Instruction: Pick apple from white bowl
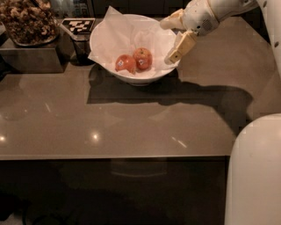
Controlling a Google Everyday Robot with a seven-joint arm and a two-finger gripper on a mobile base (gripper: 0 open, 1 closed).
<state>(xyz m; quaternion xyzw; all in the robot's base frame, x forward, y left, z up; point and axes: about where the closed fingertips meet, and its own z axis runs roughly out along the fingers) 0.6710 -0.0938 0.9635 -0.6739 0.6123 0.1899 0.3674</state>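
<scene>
Camera view: gripper [167, 42] is at the upper right, over the right rim of the white bowl [134, 79], on the end of the pale arm [219, 11] that comes in from the top right corner. Fingers are spread wide apart, one [172, 22] higher and toward the back, the other [180, 47] lower, with its tip pointing down at the bowl's right edge. Nothing between them, no grasp. Can't tell whether the lower fingertip touches the rim or paper.

The apple [142, 58] is inside the bowl, near the middle and slightly right, resting on the crumpled white paper [109, 35] that lines it. Round, deeper red with yellowish flecks, small pale sticker on the front. It is left of the gripper, near it but clearly apart. A second apple [125, 64], lighter orange-red and also stickered, sits just beside it on the left, touching or nearly so.

The bowl stands at the back of the brown counter [131, 127], and the arm throws a dark shadow to the right of the bowl. Back left: dark tray of brown snacks [28, 22] on a dark box [30, 57], and a black-and-white checkered marker [79, 25] between tray and bowl. White robot body [254, 176] fills the lower right corner.
</scene>
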